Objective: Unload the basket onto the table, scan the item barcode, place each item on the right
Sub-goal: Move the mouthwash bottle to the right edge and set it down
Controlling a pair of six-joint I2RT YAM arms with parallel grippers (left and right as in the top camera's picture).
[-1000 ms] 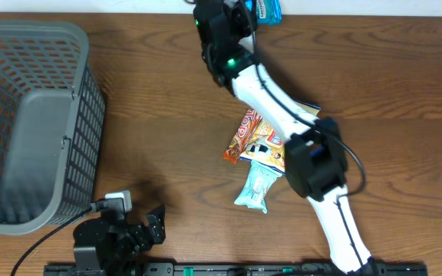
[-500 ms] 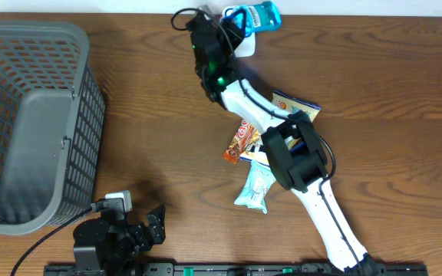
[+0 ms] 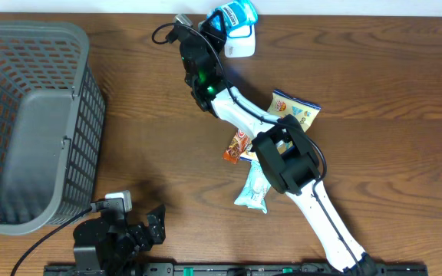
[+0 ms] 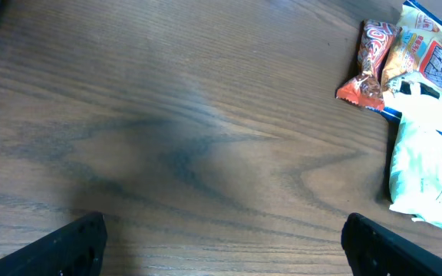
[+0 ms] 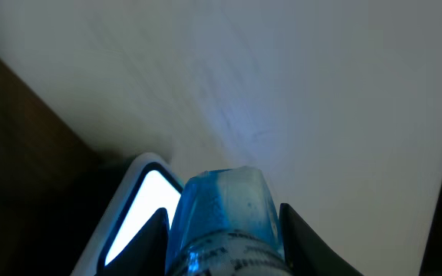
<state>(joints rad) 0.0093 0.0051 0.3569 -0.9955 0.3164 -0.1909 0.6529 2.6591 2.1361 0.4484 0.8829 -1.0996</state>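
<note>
My right gripper (image 3: 219, 24) is shut on a small blue bottle (image 3: 233, 14) with a printed label, at the table's far edge. The bottle hangs right over a white scanner (image 3: 241, 44). In the right wrist view the bottle (image 5: 225, 222) fills the gap between both black fingers (image 5: 150, 244), and the scanner's lit window (image 5: 143, 205) shows just left of it. No barcode is readable. My left gripper (image 3: 153, 224) rests near the front edge; in the left wrist view it (image 4: 221, 249) is open over bare wood.
A grey mesh basket (image 3: 21, 123) stands at the left. Mid-table lie a yellow snack bag (image 3: 294, 107), an orange bar (image 3: 236, 147) and a pale packet (image 3: 253, 188), partly under my right arm. They also show in the left wrist view, the packet (image 4: 420, 172) at right.
The right arm has swung left along the far edge, carrying the blue bottle from right of the scanner to over it. The left arm has stayed still.
</note>
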